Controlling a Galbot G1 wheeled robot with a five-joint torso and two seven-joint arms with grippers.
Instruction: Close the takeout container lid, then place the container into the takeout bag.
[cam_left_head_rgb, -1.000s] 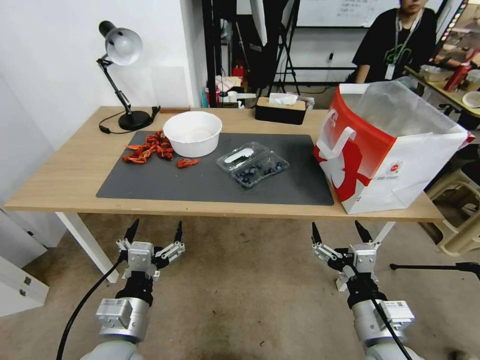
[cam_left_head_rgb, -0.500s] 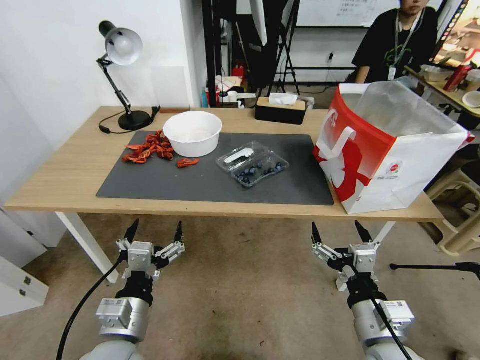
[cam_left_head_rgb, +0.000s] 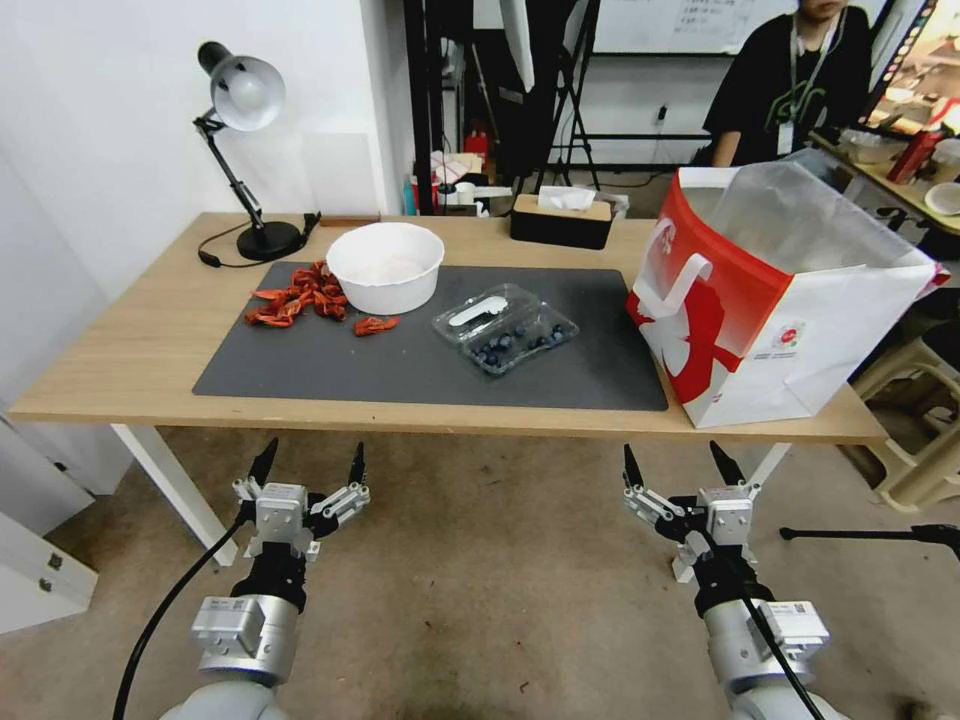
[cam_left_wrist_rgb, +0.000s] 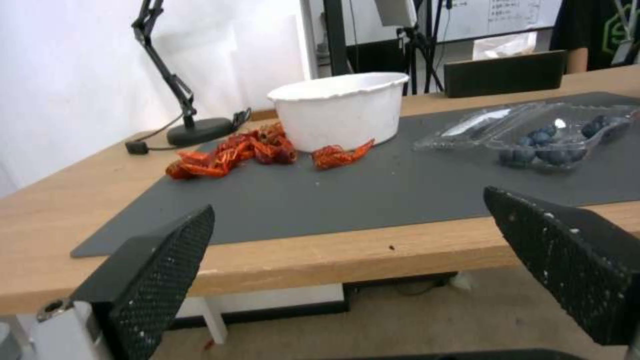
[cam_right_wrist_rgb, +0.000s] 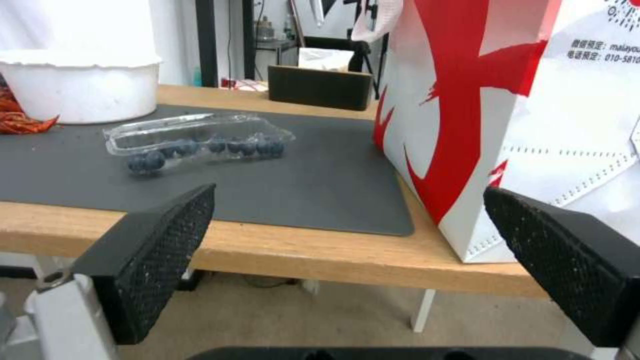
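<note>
The takeout container (cam_left_head_rgb: 524, 342) (cam_left_wrist_rgb: 557, 147) (cam_right_wrist_rgb: 207, 145) lies open on the dark mat, its tray holding dark blueberries. Its clear lid (cam_left_head_rgb: 478, 311) (cam_left_wrist_rgb: 477, 127) with a white sticker is folded back flat toward the white bowl. The red-and-white takeout bag (cam_left_head_rgb: 780, 310) (cam_right_wrist_rgb: 533, 115) stands open at the table's right end, silvery lining showing. My left gripper (cam_left_head_rgb: 309, 465) (cam_left_wrist_rgb: 347, 220) and right gripper (cam_left_head_rgb: 678, 463) (cam_right_wrist_rgb: 347, 220) are held level in front of the table's front edge, both open and holding nothing.
A white bowl (cam_left_head_rgb: 385, 265) and red crayfish pieces (cam_left_head_rgb: 298, 296) sit left of the container on the grey mat (cam_left_head_rgb: 420, 360). A black tissue box (cam_left_head_rgb: 560, 220) and a desk lamp (cam_left_head_rgb: 245, 150) stand at the back. A stool (cam_left_head_rgb: 925, 420) is right of the table.
</note>
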